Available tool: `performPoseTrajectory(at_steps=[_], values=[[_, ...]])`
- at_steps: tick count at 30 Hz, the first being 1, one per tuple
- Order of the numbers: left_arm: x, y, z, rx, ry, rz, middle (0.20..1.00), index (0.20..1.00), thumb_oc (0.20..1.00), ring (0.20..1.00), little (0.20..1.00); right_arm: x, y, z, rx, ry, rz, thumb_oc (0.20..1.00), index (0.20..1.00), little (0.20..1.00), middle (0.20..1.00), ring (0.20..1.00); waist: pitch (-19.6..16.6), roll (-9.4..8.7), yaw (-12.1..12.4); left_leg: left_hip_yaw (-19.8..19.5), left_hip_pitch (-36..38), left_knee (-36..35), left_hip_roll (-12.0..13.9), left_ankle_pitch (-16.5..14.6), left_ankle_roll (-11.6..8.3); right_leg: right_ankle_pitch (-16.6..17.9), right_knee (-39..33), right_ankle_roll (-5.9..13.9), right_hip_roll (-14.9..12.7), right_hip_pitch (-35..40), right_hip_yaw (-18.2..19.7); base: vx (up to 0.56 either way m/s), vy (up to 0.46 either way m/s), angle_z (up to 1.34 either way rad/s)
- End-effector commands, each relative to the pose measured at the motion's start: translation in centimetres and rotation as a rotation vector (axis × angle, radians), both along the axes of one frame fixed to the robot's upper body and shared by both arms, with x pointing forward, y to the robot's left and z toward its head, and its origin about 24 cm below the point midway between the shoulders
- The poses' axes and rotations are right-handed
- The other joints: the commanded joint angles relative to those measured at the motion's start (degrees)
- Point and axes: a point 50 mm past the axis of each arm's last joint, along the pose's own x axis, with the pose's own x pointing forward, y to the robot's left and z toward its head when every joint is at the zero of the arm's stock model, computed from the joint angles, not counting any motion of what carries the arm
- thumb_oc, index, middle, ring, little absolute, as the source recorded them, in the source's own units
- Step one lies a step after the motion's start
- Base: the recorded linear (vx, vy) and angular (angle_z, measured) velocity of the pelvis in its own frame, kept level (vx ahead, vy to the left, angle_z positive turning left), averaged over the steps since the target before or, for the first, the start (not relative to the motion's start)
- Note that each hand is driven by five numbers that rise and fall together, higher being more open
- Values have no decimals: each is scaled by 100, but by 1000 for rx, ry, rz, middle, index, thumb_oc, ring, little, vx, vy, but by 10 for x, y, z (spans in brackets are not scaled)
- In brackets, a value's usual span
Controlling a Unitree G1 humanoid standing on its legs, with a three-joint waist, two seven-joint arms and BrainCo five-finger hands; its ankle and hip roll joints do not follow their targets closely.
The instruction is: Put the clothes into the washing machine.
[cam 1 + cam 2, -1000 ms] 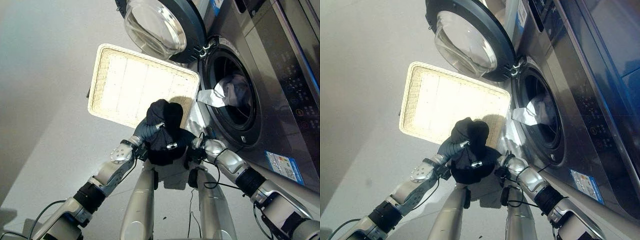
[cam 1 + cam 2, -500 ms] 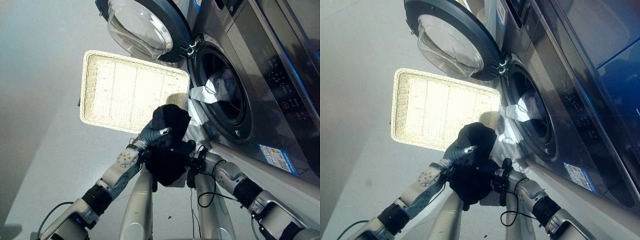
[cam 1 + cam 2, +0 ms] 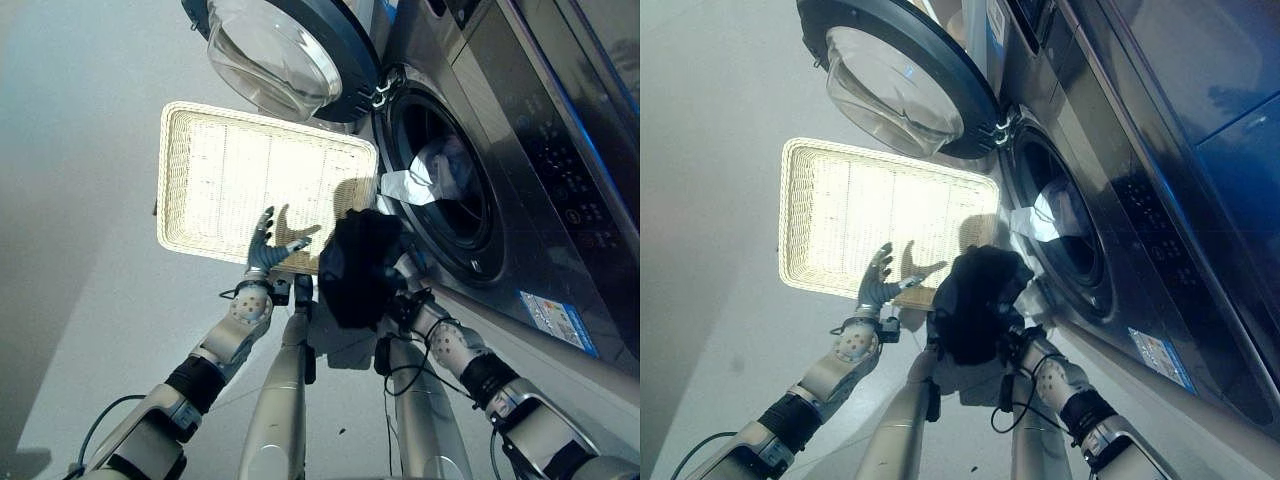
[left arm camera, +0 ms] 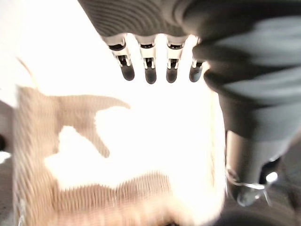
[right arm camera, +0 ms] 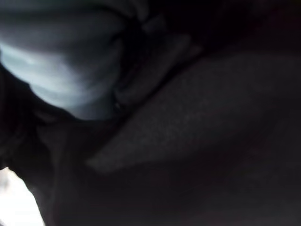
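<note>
Left eye view: black garment (image 3: pixel 362 268) is bunched over the right hand (image 3: pixel 404 290), whose fingers are buried in cloth, so can't tell its grasp. It hangs just below-left of the washing machine (image 3: pixel 520 200) drum opening (image 3: pixel 455 195), near the rim; the bundle has no clear long axis. Left hand (image 3: pixel 264 250) is spread open and empty over the wicker basket (image 3: pixel 200 170), farther from the drum, so my read is the right arm carries it in.

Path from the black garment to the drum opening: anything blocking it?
Partly. A white cloth hangs over the lower lip of the washing machine's round opening, on the side facing the black garment bunched over the right hand. The glass door is swung open, out of the way. The left hand is open over the white wicker basket.
</note>
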Motion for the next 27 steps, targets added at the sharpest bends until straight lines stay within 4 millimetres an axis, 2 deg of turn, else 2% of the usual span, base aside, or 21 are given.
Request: performPoseTrajectory(at_steps=[1, 3, 4, 7, 8, 10, 11, 12, 14, 15, 16, 17, 18, 20, 21, 22, 23, 24, 25, 27], values=[[-6, 4, 0, -379, -54, 93, 1000, 1000, 1000, 1000, 1000, 14, -7, 42, 242, -152, -105, 200, 200, 200, 200, 200, -69, 296, -13, 48, -138, 457, -577, -413, 53, 312, -375, 455, -45, 93, -175, 85, -58, 7], [-6, 9, -4, -440, -51, 129, 1000, 1000, 1000, 1000, 1000, 23, -15, 57, 301, -182, -167, 200, 200, 200, 200, 200, -69, 337, 31, 28, -237, 499, -594, -389, 47, 366, -372, 446, -59, 0, -190, 69, -60, 7], [-8, 17, -8, -491, -50, 179, 1000, 1000, 1000, 1000, 1000, 33, -29, 74, 392, -200, -247, 200, 200, 200, 200, 200, -69, 393, 82, 13, -284, 544, -608, -412, 46, 355, -321, 447, -82, -58, -211, 69, -54, 6], [-10, 23, -15, -520, -42, 213, 1000, 1000, 1000, 1000, 1000, 47, -55, 105, 535, -257, -401, 200, 200, 200, 200, 200, -69, 492, 163, 9, -364, 564, -620, -429, 60, 337, -271, 439, -93, -154, -235, 70, -55, 8], [-10, 23, -15, -517, -43, 216, 1000, 1000, 1000, 1000, 1000, 48, -58, 109, 554, -268, -430, 200, 200, 200, 200, 200, -69, 505, 173, 4, -374, 563, -623, -430, 62, 336, -269, 438, -92, -165, -235, 50, -28, 16], [-15, 23, -22, -514, -36, 222, 1000, 1000, 1000, 1000, 1000, 53, -85, 141, 639, -349, -566, 200, 200, 200, 200, 200, -69, 607, 216, 6, -448, 571, -642, -438, 85, 334, -246, 422, -92, -263, -236, 74, -19, 13], [-18, 23, -27, -508, -25, 222, 1000, 1000, 1000, 1000, 1000, 52, -95, 148, 656, -377, -621, 200, 200, 200, 200, 200, -69, 631, 228, 8, -405, 585, -651, -509, 90, 256, -212, 427, -92, -237, -227, 56, -13, 1], [-19, 24, -29, -507, -23, 221, 1000, 1000, 1000, 1000, 1000, 52, -104, 160, 676, -411, -674, 200, 200, 200, 200, 200, -69, 655, 232, 17, -477, 588, -659, -454, 106, 328, -242, 409, -85, -303, -227, 82, -15, 0], [-27, 27, -39, -491, -10, 218, 1000, 1000, 1000, 1000, 1000, 44, -132, 187, 743, -505, -844, 200, 200, 200, 200, 200, -69, 700, 250, 49, -453, 610, -661, -544, 129, 263, -243, 405, -66, -298, -197, 53, -17, 1], [-29, 28, -40, -488, -10, 217, 1000, 1000, 1000, 1000, 1000, 39, -143, 198, 780, -549, -918, 200, 200, 200, 200, 200, -69, 710, 243, 63, -520, 613, -663, -489, 140, 341, -281, 391, -62, -355, -190, 70, -17, 1], [-35, 33, -47, -474, 6, 216, 1000, 1000, 1000, 1000, 1000, 24, -170, 211, 882, -616, -1098, 200, 200, 200, 200, 200, -69, 727, 243, 79, -478, 645, -659, -576, 148, 262, -260, 397, -42, -320, -139, 42, -9, -1], [-35, 34, -47, -471, 5, 217, 1000, 1000, 1000, 1000, 1000, 21, -175, 215, 913, -634, -1129, 200, 200, 200, 200, 200, -69, 733, 237, 87, -521, 646, -658, -528, 155, 317, -277, 386, -34, -356, -133, 107, -27, -4], [-39, 38, -51, -460, 15, 215, 1000, 1000, 1000, 1000, 1000, 0, -203, 221, 998, -685, -1338, 200, 200, 200, 200, 200, -69, 735, 229, 63, -497, 671, -673, -603, 174, 234, -234, 389, 7, -331, -70, 25, -25, -6], [-39, 40, -50, -454, 13, 211, 1000, 1000, 1000, 1000, 1000, -8, -212, 225, 1026, -702, -1420, 200, 200, 200, 200, 200, -69, 739, 228, 70, -564, 676, -670, -540, 183, 302, -248, 375, 15, -382, -65, 27, -39, -3], [-42, 44, -51, -437, 15, 196, 1000, 1000, 1000, 1000, 1000, -35, -238, 239, 1103, -780, -1621, 200, 200, 200, 200, 200, -69, 752, 239, 38, -567, 684, -694, -562, 205, 261, -195, 364, 54, -387, -31, 63, -59, 0], [-42, 44, -51, -433, 17, 188, 1000, 1000, 1000, 1000, 1000, -43, -244, 242, 1116, -819, -1685, 200, 200, 200, 200, 200, -69, 761, 249, 23, -539, 687, -701, -609, 206, 204, -173, 370, 61, -364, -18, 85, -72, 3], [-46, 51, -48, -409, 22, 168, 1000, 1000, 1000, 1000, 1000, -79, -268, 264, 1171, -929, -1856, 200, 200, 200, 200, 200, -69, 761, 217, -4, -635, 782, -729, -583, 216, 253, -119, 344, 61, -461, 1, 47, -32, 4], [-46, 50, -47, -410, 21, 166, 1000, 1000, 1000, 1000, 1000, -80, -268, 268, 1168, -929, -1861, 200, 200, 200, 200, 200, -69, 771, 226, -1, -658, 786, -729, -570, 217, 270, -122, 342, 61, -481, 3, 80, -14, 9], [-50, 55, -49, -393, 44, 161, 1000, 1000, 1000, 1000, 1000, -111, -284, 280, 1204, -1011, -2011, 200, 200, 200, 200, 200, -69, 753, 167, -10, -683, 852, -736, -598, 207, 242, -76, 340, 58, -512, 39, 63, 6, 9], [-51, 57, -48, -394, 55, 155, 1000, 1000, 1000, 1000, 1000, -126, -290, 289, 1214, -1021, -2081, 200, 200, 200, 200, 200, -69, 756, 144, -5, -734, 872, -729, -576, 198, 274, -77, 335, 60, -560, 64, 74, 8, 6]])
